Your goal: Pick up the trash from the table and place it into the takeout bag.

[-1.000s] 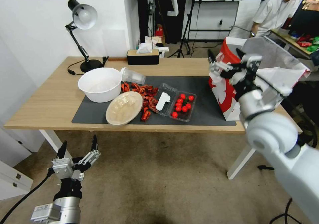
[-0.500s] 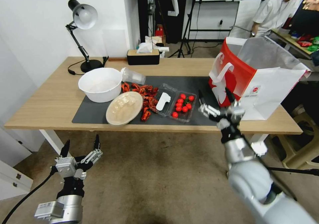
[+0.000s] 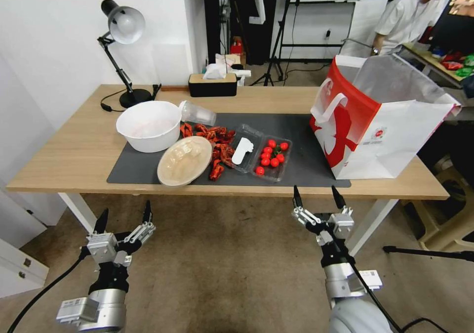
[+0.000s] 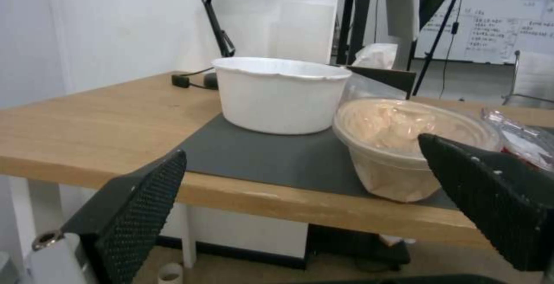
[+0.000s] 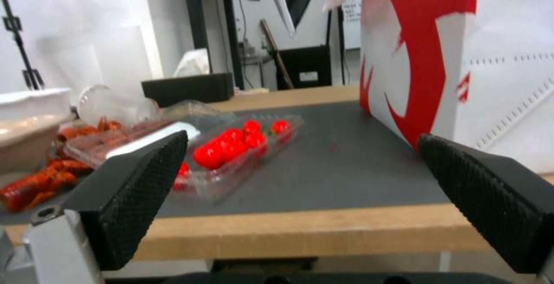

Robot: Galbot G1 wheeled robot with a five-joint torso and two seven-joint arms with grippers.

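The trash lies on the dark mat of the table [image 3: 74, 150]: a clear plastic cup [image 3: 196, 112] on its side, a round beige lidded bowl [image 3: 185, 159], red shell scraps [image 3: 219, 143] and a clear open lid with a white label. The white and red takeout bag [image 3: 375, 120] stands open at the table's right end. My left gripper [image 3: 125, 209] hangs open in front of the table's front edge, facing the beige bowl [image 4: 398, 145]. Also in front of the front edge, my right gripper [image 3: 316, 190] is open and empty, facing the bag [image 5: 462, 59].
A big white bowl [image 3: 148, 125] and a clear tray of red tomatoes [image 3: 271, 157] also sit on the mat. A desk lamp [image 3: 123, 26] and a tissue box [image 3: 212, 83] stand at the back. Bare floor lies under both grippers.
My right arm has dropped from beside the bag's mouth to in front of the table's front edge, staying open. The left gripper has barely shifted.
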